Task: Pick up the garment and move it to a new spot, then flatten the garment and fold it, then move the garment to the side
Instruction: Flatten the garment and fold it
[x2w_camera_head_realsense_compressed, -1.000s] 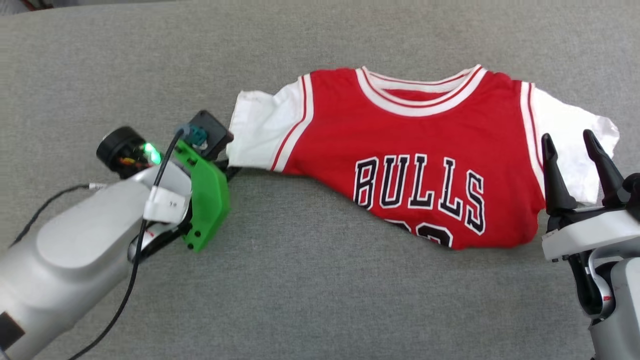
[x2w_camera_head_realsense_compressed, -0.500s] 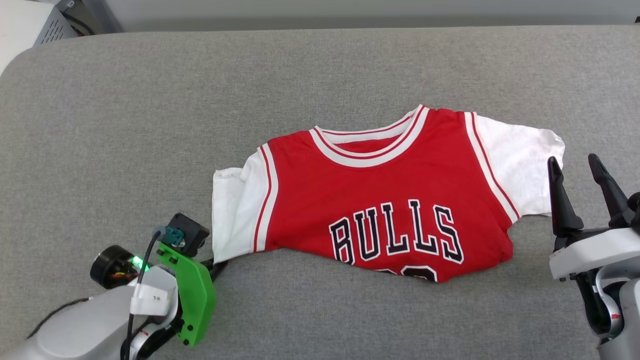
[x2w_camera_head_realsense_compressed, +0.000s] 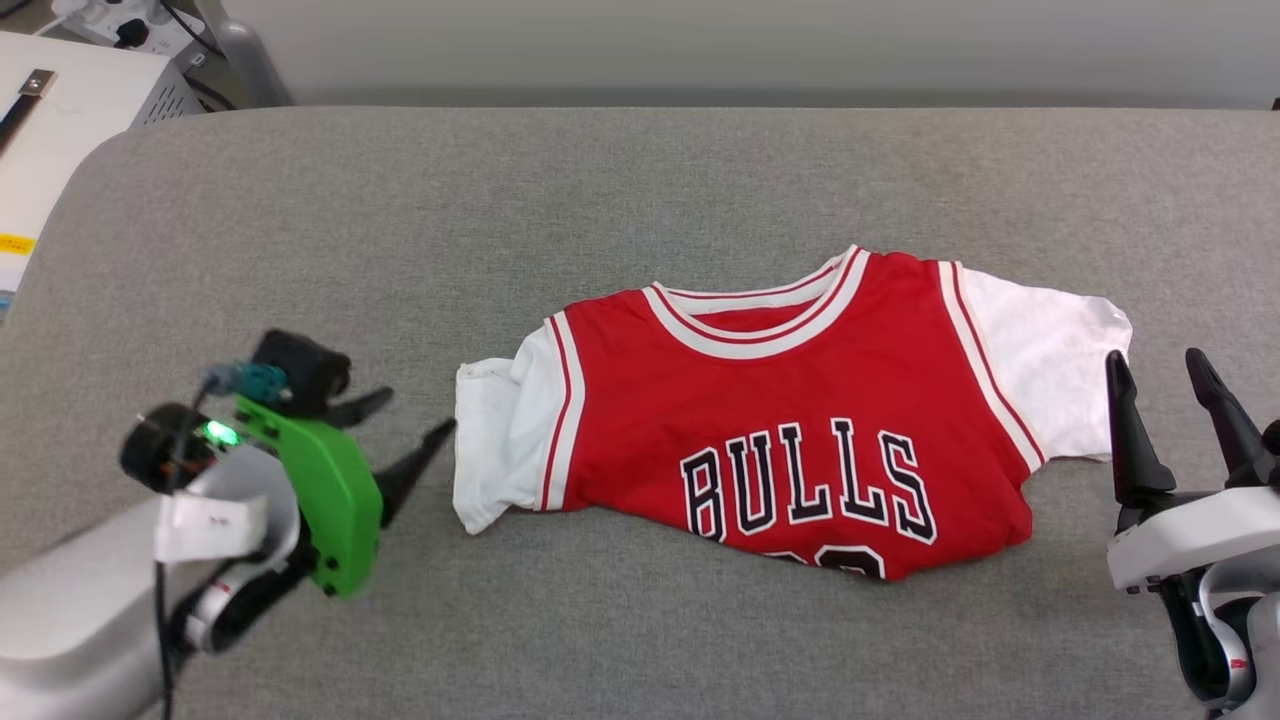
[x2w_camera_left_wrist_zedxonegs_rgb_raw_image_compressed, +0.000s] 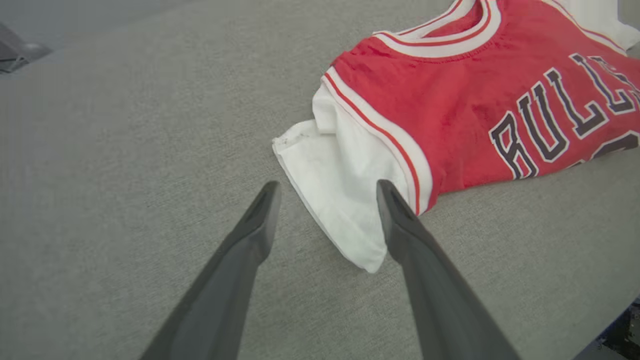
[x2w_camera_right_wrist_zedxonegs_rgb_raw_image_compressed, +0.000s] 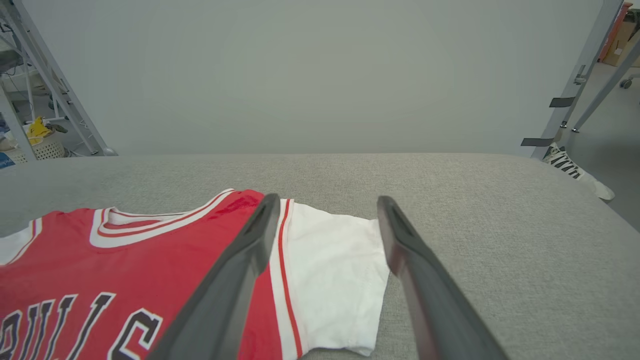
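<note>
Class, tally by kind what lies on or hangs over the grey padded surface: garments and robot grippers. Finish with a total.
Garments: 1, the red jersey
Grippers: 2, the left gripper and the right gripper
Total: 3

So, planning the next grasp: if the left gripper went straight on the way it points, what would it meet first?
Most likely the garment's white sleeve, just ahead of the open left gripper; its height above the sleeve is unclear.
</note>
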